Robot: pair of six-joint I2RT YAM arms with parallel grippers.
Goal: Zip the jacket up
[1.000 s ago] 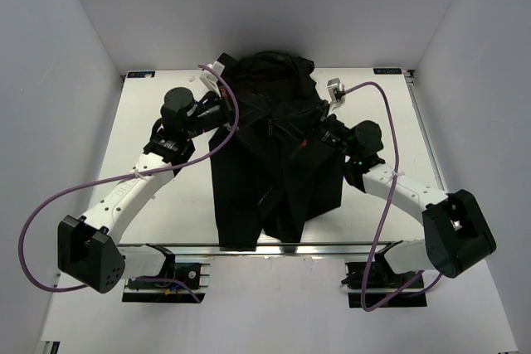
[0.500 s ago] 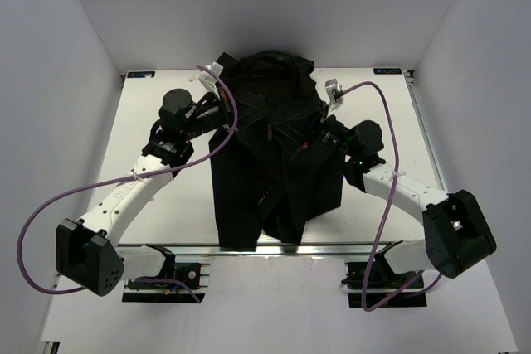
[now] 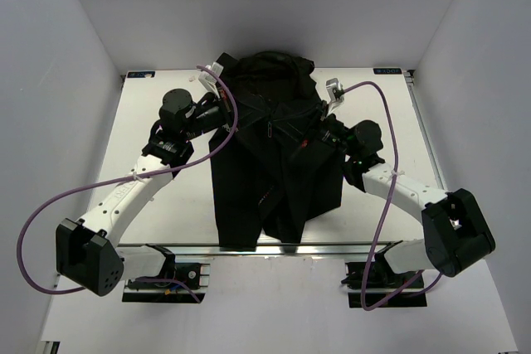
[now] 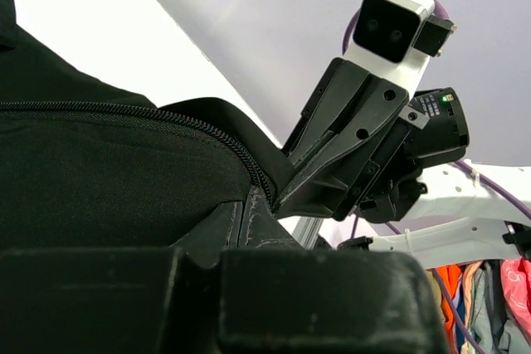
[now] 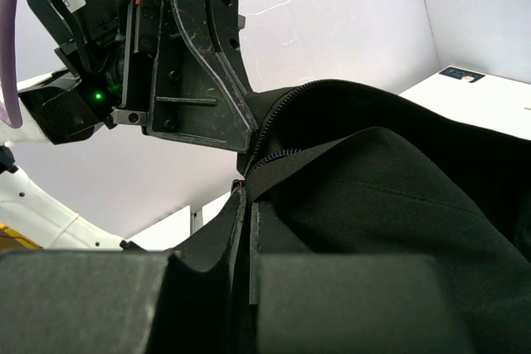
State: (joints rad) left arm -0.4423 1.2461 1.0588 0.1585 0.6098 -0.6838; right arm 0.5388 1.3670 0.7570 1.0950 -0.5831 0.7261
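Against the black jacket [image 3: 274, 184], left hand [image 3: 227, 113] and right hand [image 3: 313, 131], barely distinguishable, pinch fabric.

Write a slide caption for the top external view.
Left gripper and right gripper pinch the black jacket from opposite sides over the white table.

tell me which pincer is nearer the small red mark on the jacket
Right. The right pincer pinches the jacket just beside the red mark; the left pincer grips the fabric on the far side of the zipper from it.
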